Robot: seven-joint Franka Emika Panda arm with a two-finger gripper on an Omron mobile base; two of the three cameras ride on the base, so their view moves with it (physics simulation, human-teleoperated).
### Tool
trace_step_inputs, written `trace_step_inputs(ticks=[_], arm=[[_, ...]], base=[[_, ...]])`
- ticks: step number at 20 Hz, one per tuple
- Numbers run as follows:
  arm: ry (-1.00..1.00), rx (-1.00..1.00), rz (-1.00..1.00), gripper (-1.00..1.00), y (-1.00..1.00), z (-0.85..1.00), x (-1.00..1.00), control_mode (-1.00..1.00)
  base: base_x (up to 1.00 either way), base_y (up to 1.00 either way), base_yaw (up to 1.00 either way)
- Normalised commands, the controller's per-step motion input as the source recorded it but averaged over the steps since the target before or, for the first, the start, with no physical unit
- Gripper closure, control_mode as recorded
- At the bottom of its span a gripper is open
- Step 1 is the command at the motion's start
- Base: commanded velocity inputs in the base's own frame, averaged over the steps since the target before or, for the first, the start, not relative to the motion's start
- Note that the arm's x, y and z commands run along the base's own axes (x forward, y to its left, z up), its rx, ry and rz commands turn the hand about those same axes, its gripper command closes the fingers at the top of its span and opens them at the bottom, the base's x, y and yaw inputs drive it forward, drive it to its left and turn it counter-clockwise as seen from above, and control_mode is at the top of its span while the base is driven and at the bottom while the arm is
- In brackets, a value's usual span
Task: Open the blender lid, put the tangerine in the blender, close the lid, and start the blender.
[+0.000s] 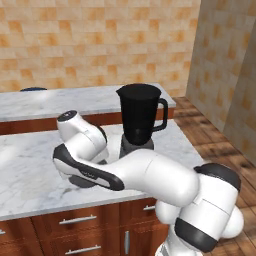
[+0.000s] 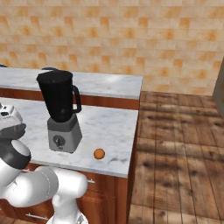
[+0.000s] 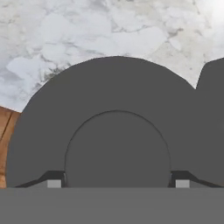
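The blender lid (image 3: 113, 109), a dark grey disc with a raised round centre, lies low over the marble counter (image 3: 87, 30). My gripper (image 3: 118, 183) is shut on the lid, with its two fingertips set against either side of the raised centre. The blender (image 1: 139, 115) stands to the right of my folded arm, its black jar open at the top. Its jar (image 2: 59, 96) sits on a grey base with a dial (image 2: 64, 135). The tangerine (image 2: 99, 153) rests on the counter, right of the base and near the front edge.
A second marble counter (image 1: 75, 100) runs along the tiled back wall, with a dark blue item (image 1: 32, 89) on it. A grey mass (image 3: 212, 113) stands just right of the lid. Wooden floor (image 2: 179, 144) lies beyond the counter's right end.
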Motion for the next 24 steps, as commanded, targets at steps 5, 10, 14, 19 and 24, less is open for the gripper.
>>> trace_step_inputs(ticks=[5, 10, 14, 19, 24], arm=[[0.0, 0.09, -0.07, 1.0, 0.0, -0.51, 0.38, -1.0], [0.0, 0.03, -0.12, 1.0, 0.29, -0.4, 0.49, -1.0], [0.0, 0.0, -0.16, 1.0, 0.39, -0.22, 0.26, -1.0], [-0.01, 0.0, -0.21, 1.0, 0.29, -0.06, 0.09, -1.0], [0.0, 0.0, -0.23, 1.0, 0.07, -0.15, 0.19, -1.0]], base=[[0.0, 0.0, 0.0], [0.0, 0.0, 0.0], [0.0, 0.0, 0.0], [0.0, 0.0, 0.0], [0.0, 0.0, 0.0]])
